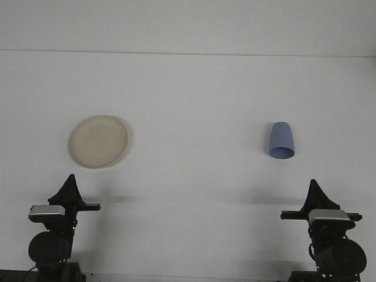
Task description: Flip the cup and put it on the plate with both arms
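Observation:
A blue cup (pixel 281 141) rests on the white table at the right, its wide end toward me and its narrow rounded end away. A cream plate (pixel 98 141) lies flat at the left with nothing on it. My left gripper (pixel 70 177) sits low at the near left, below the plate, its black fingers meeting in a point and holding nothing. My right gripper (pixel 315 183) sits low at the near right, a little right of and well short of the cup. It is shut as well and holds nothing.
The white table (pixel 194 106) runs back to a pale wall; its far edge shows as a thin line across the top. Plate and cup lie far apart, with bare table between them.

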You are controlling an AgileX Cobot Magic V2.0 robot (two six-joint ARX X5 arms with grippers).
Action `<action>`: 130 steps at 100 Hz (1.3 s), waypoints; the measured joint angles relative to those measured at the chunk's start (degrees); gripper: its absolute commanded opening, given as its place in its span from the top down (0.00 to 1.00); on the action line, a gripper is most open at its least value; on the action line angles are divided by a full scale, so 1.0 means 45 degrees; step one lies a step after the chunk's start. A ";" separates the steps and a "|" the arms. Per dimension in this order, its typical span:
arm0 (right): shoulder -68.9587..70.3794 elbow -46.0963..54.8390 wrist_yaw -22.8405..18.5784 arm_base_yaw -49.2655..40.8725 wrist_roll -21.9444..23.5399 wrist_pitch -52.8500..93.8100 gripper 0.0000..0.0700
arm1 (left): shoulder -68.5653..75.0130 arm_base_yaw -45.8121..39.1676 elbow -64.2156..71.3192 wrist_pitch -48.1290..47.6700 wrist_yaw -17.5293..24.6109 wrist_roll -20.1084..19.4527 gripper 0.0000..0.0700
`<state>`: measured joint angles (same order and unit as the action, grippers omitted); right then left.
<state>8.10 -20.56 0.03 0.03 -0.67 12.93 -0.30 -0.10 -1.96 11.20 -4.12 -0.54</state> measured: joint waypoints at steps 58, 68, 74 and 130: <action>0.6033 -0.6139 -0.0005 0.0000 0.0121 0.6892 0.99 | 0.0000 0.0000 0.0000 0.0000 0.0000 0.0000 0.98; 0.6776 -0.6382 -0.0015 0.0000 0.0126 0.7470 0.99 | 0.0000 0.0000 0.0000 0.0000 0.0000 0.0000 0.98; 0.7096 -0.6392 -0.0039 0.0000 0.0141 0.7611 0.99 | 0.0000 0.0000 0.0000 -0.0005 0.0000 0.0000 0.98; 0.7339 -0.6402 -0.0029 0.0000 0.0345 0.7616 0.50 | 0.0000 0.0000 0.0000 0.0000 0.0000 0.0000 0.98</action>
<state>41.12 -49.36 -0.10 0.03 0.89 47.20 -0.30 -0.10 -1.96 11.20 -4.12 -0.54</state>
